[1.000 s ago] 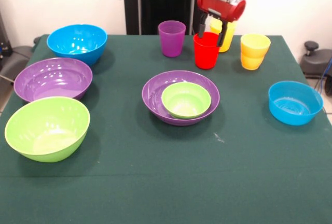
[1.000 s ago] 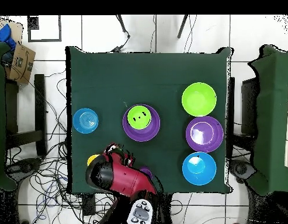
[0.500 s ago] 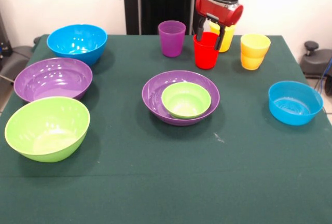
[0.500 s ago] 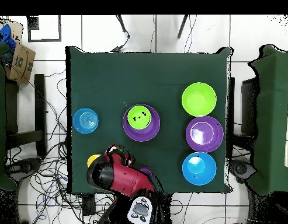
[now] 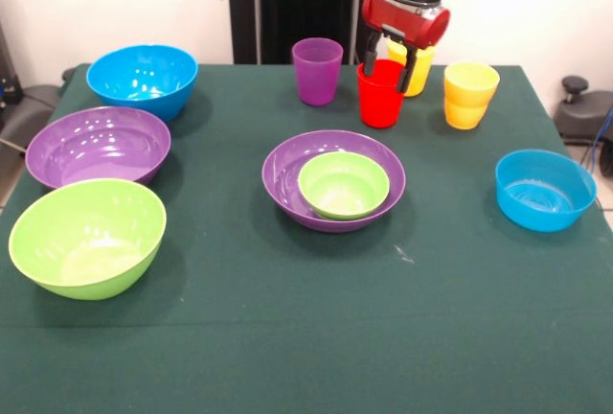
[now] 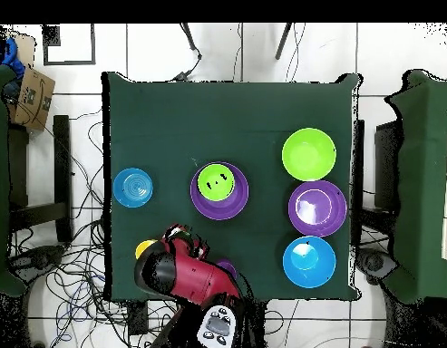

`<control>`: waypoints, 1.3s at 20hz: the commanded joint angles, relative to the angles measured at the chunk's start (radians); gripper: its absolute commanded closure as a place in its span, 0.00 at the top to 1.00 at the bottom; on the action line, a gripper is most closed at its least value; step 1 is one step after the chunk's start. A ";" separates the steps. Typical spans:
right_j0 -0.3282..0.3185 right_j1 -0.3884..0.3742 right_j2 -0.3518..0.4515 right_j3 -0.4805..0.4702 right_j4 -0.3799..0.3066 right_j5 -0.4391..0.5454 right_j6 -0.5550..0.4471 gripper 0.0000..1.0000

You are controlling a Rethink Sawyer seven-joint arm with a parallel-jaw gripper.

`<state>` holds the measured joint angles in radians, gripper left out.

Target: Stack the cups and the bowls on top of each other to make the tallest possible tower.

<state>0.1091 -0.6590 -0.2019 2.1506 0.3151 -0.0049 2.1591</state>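
Green cloth covers the table (image 5: 287, 337), and your tower so far is only the small green bowl (image 5: 343, 184) nested in the purple bowl (image 5: 287, 170) at mid-table, so the widest piece is the base. Your gripper (image 5: 391, 57) straddles the rim of the red cup (image 5: 381, 94) at the far edge, one finger outside and one inside, apparently about to pinch the wall to carry the cup to the green bowl. Spare bowls and cups sit around the edges.
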 commanded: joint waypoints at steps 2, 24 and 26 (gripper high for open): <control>0.002 0.045 0.094 0.023 -0.006 0.043 0.151 1.00; -0.012 0.032 0.123 0.038 0.009 0.082 0.160 1.00; -0.003 0.038 0.116 0.035 0.010 0.080 0.162 1.00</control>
<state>0.1088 -0.6593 -0.1830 2.1506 0.3151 -0.0049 2.1591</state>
